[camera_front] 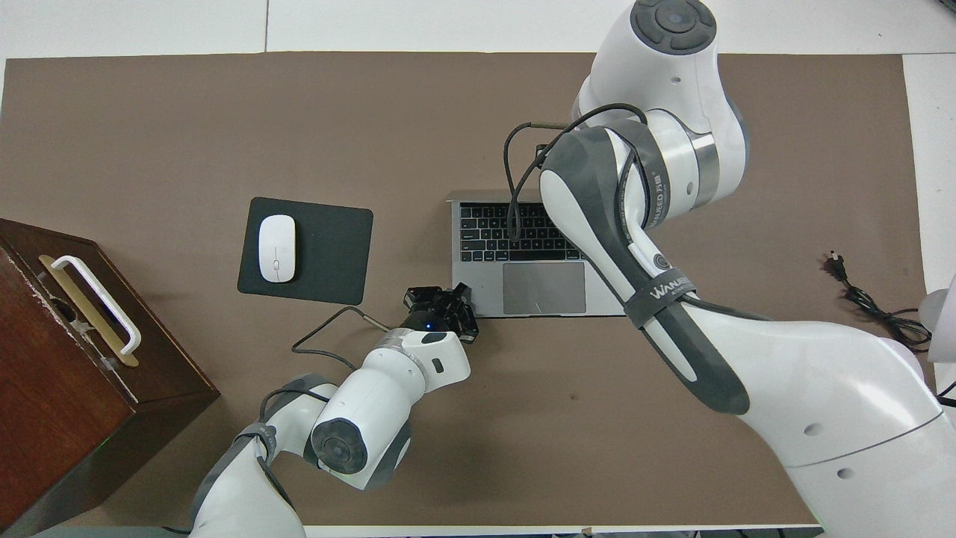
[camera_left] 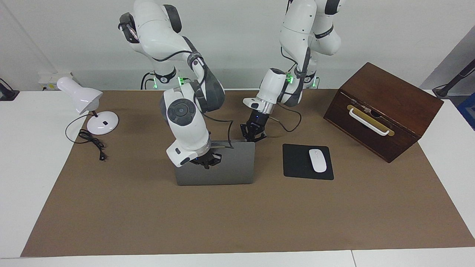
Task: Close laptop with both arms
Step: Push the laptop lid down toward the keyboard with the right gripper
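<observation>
The brown mat covers the middle of the surface, and on it the laptop sits open, its silver lid facing away from the robots and its keyboard toward them, beside the black mouse pad with the white mouse. The wooden box and the desk lamp stand well clear at either end. The right gripper is over the lid near its top edge — how far its fingers are parted, I cannot tell. The left gripper is at the laptop's near corner toward the mouse pad, fingers somewhat spread and holding nothing. To do this step well, I judge, the left gripper should steady the base near that corner while the right pushes the lid's top edge toward the robots in a slow arc — pressing evenly, so the base neither slides nor tips.
</observation>
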Controlling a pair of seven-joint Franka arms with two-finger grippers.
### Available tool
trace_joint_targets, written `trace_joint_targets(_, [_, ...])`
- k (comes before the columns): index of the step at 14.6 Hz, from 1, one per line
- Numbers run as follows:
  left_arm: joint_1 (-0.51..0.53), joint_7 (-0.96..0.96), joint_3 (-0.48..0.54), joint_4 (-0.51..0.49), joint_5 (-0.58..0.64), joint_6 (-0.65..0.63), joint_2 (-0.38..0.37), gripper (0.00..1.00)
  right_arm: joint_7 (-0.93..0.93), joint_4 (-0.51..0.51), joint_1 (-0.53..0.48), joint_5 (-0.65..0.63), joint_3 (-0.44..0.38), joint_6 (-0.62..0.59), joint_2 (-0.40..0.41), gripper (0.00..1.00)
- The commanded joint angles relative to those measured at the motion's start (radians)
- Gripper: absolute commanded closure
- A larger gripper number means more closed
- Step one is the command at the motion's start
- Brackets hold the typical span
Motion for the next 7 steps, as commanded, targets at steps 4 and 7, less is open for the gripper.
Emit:
trace_joint_targets(4, [-0.008, 0.011, 0.012, -0.053, 0.015, -0.010, 0.015, 1.00, -0.024, -0.063, -0.018, 0.034, 0.014, 0.007, -0.024, 1.00])
trace_joint_targets(7, [-0.008, 0.017, 0.012, -0.053, 0.015, -0.011, 0.015, 1.00, -0.027, -0.068, -0.024, 0.065, 0.012, 0.004, -0.018, 1.00])
